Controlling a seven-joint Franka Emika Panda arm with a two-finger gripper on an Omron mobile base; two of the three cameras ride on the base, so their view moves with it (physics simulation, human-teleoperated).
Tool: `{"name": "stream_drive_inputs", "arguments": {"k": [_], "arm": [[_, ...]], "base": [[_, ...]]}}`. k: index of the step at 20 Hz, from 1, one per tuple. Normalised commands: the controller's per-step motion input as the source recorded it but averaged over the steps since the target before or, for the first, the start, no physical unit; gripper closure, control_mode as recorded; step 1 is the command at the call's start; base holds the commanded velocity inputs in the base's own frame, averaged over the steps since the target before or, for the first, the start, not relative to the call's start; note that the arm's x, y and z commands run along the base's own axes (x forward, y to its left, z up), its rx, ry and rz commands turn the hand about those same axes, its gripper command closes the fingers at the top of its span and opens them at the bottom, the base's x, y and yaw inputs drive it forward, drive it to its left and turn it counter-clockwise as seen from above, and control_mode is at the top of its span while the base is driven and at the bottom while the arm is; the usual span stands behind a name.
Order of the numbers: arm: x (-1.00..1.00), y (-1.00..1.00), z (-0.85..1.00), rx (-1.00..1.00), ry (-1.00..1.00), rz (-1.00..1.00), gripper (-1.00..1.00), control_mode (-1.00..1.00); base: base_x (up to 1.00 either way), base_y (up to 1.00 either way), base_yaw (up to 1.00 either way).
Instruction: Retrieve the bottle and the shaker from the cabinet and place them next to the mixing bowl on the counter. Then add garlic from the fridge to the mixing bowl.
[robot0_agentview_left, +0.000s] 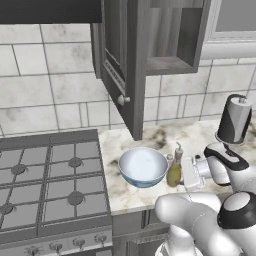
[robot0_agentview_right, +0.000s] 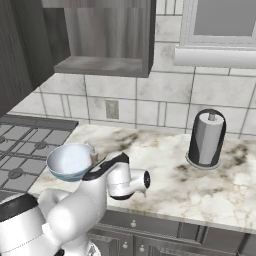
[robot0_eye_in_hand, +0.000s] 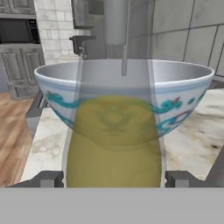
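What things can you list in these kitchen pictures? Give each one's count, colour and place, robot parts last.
bottle: one, clear with yellow-green liquid, on the counter just right of the bowl
mixing bowl: one, white and blue, near the counter's front edge
paper towel holder: one, grey, back of the counter
counter: one, marbled white
stove: one, grey, left of the counter
cabinet: one, dark wood, door open, above the counter
tool: one, open, fingers either side of the bottle
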Motion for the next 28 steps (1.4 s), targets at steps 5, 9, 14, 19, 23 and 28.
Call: {"name": "stream_drive_inputs", "arguments": {"k": [5, 9, 14, 19, 23, 28], "arm": [[0.05, 0.0, -0.16, 0.0, 0.0, 0.0, 1.0, -1.0], [0.17, 0.0, -0.14, 0.0, 0.0, 0.0, 1.0, -1.0], [0.18, 0.0, -0.16, 0.0, -0.01, 0.0, 1.0, -1.0], [0.02, 0.0, -0.25, 0.0, -0.03, 0.0, 1.0, -1.0], [0.01, 0.0, -0.3, 0.0, -0.02, 0.0, 1.0, -1.0], [0.02, 0.0, -0.25, 0.0, -0.05, 0.0, 1.0, -1.0]], "base": [[0.0, 0.0, 0.0], [0.0, 0.0, 0.0], [0.0, 0.0, 0.0], [0.0, 0.0, 0.0], [0.0, 0.0, 0.0], [0.0, 0.0, 0.0]]}}
